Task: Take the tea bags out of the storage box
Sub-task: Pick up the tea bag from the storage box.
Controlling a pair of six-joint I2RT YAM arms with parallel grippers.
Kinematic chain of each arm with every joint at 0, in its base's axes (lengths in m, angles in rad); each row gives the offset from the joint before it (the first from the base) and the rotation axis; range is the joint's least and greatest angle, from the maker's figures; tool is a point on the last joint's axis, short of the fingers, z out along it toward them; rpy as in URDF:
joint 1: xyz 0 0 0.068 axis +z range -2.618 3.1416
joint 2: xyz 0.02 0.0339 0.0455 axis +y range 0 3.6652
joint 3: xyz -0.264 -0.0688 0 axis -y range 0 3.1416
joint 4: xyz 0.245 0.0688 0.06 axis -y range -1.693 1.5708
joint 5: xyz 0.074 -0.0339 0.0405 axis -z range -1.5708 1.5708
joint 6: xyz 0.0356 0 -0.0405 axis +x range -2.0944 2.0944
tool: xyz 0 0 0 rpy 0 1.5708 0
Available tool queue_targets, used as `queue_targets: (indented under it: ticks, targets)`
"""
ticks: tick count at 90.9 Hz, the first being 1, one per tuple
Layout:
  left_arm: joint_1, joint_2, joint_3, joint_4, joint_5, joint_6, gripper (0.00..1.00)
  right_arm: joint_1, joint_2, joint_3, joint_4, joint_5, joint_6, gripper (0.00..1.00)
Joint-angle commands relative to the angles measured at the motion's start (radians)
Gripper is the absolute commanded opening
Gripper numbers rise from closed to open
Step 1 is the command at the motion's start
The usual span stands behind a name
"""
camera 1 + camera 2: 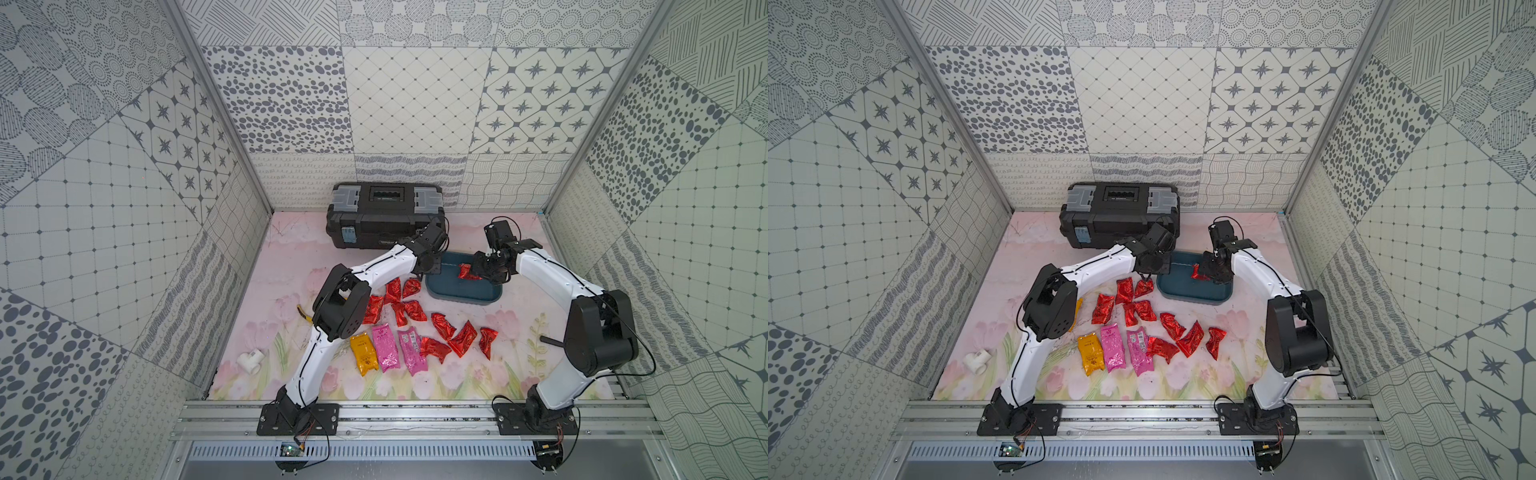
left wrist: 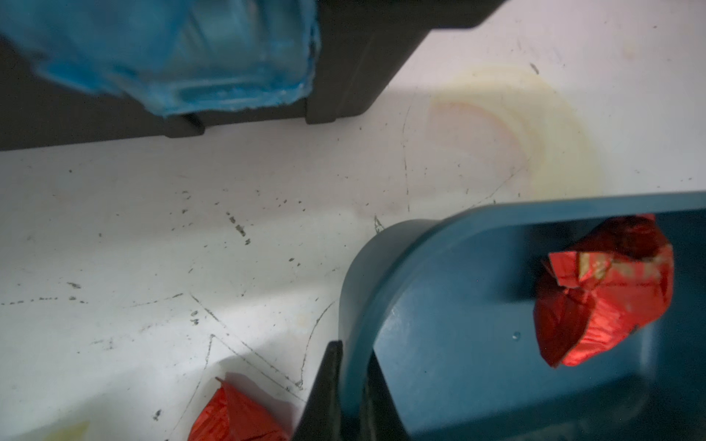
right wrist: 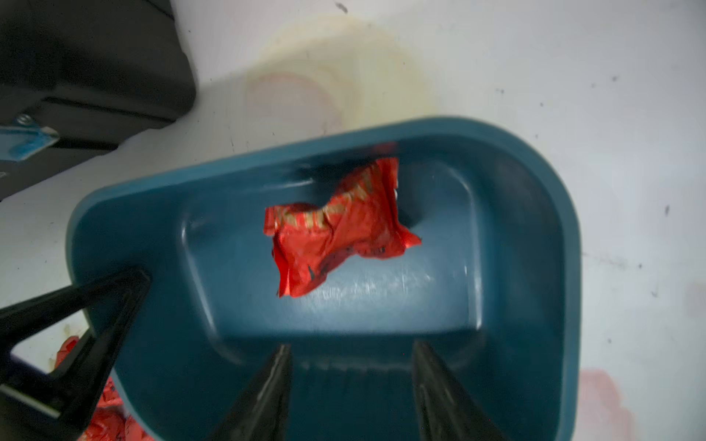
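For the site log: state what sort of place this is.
Probably a robot test cell: patterned wall panels enclose it, a left arm and a right arm are bolted to a metal rail, and a storage box sits on a floral mat.

Patterned grey-white tile walls (image 1: 415,104) on 3 sides; pink floral tabletop (image 1: 286,257); alu rail (image 1: 415,413) at front.

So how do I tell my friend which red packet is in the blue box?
Find the black toolbox at the back. Just in front of it sits the shallow teal storage box. The crinkled red tea bag is the only packet inside it; the other packets lie on the mat.
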Motion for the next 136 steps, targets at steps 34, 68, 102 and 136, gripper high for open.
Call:
queue_targets:
  ticks: [34,68,102,136]
  targets:
    - [-0.004,-0.025,-0.004,-0.017,-0.006,-0.023,0.00,-0.028,0.191,0.054,0.179,0.004,0.212,0.54]
    - [-0.004,-0.023,-0.003,-0.015,-0.009,-0.028,0.00,-0.041,0.152,0.026,0.193,-0.014,0.200,0.07]
    - [-0.002,-0.036,-0.005,0.001,-0.008,-0.033,0.19,-0.045,-0.015,-0.036,0.159,-0.067,0.146,0.00]
    - [-0.002,-0.157,-0.071,0.070,-0.019,-0.051,0.54,0.072,-0.385,-0.207,-0.135,-0.015,0.072,0.00]
